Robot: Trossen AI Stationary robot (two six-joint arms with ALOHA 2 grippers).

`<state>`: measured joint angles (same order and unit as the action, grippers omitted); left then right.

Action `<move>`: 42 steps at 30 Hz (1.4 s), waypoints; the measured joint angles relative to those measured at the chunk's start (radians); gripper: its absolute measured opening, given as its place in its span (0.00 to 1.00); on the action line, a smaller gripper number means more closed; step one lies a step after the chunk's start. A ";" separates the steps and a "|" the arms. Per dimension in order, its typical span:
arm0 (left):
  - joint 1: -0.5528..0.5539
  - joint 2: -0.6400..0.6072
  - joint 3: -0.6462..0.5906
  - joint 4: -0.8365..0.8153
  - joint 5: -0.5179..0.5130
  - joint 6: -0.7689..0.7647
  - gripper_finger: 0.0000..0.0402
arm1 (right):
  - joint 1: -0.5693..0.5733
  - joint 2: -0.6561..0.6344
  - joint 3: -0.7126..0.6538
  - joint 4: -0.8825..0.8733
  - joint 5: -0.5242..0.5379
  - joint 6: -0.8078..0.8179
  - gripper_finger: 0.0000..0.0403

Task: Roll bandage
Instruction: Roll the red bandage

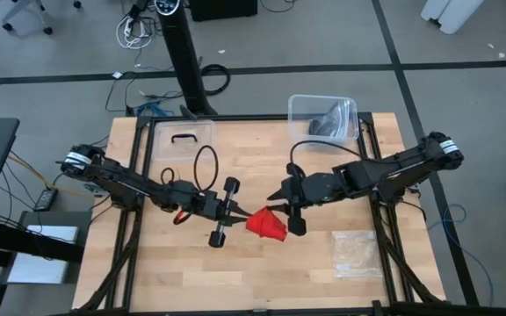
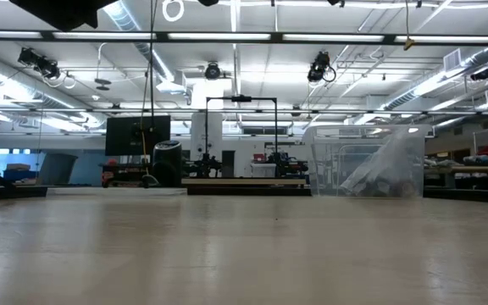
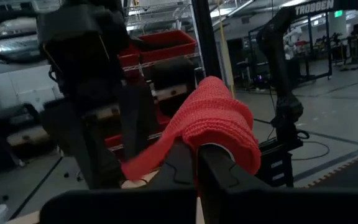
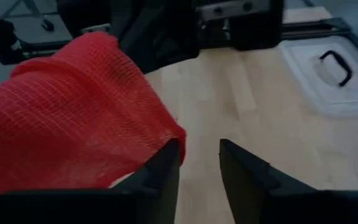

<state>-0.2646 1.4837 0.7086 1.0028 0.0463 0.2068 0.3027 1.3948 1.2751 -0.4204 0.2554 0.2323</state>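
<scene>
Bright red bandage (image 1: 266,225), bunched, open-weave mesh

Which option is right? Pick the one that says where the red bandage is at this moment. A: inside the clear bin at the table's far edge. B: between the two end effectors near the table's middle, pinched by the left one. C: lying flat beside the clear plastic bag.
B: the bandage sits bunched between the left end effector and the right end effector, and the left wrist view shows the left fingers closed on the fabric.

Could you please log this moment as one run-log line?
left end effector: shut on bandage | right end effector: open beside bandage | stage: rolling, mid-table
</scene>
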 joint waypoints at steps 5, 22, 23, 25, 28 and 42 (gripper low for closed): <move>0.000 0.000 0.000 0.004 0.002 -0.014 0.00 | 0.026 -0.061 0.000 -0.014 0.025 -0.004 0.34; 0.000 0.000 0.000 -0.126 -0.013 -0.009 0.00 | 0.126 -0.122 0.000 0.058 0.216 -0.077 0.06; 0.000 0.000 0.000 -0.148 -0.031 0.010 0.00 | 0.125 -0.122 0.000 0.058 0.204 -0.050 0.06; 0.000 0.000 0.000 -0.190 -0.047 0.063 0.00 | 0.125 -0.119 0.000 0.049 0.178 0.000 0.06; -0.002 0.000 0.000 -0.264 -0.064 0.175 0.00 | 0.125 -0.101 0.000 -0.021 0.147 0.100 0.12; -0.058 0.000 0.000 -0.341 -0.150 0.607 0.00 | 0.052 0.100 -0.006 0.022 -0.152 0.266 0.43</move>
<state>-0.3230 1.4837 0.7086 0.6617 -0.1032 0.8137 0.3543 1.4946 1.2686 -0.3981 0.1030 0.4982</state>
